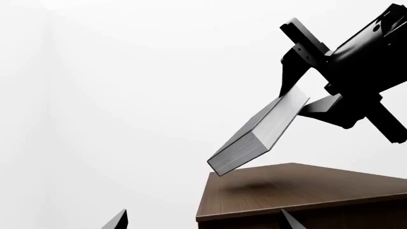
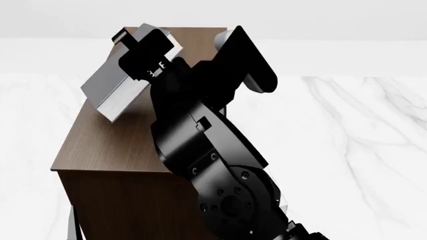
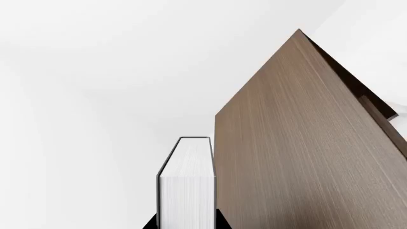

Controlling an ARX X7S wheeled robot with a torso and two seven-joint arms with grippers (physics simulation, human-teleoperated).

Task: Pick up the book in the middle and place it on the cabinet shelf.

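- The right gripper [image 1: 305,93] is clamping the book [image 1: 258,138] tilted above the cabinet shelf [image 2: 120,145], free end dipping toward its left edge, likely for laying flat.
- The left gripper is gaping.

A white marble floor [image 2: 347,130] with faint grey veining spreads out on every side, meeting plain white walls [image 2: 320,20] at the far edge, all under soft, even light with weak shadows.
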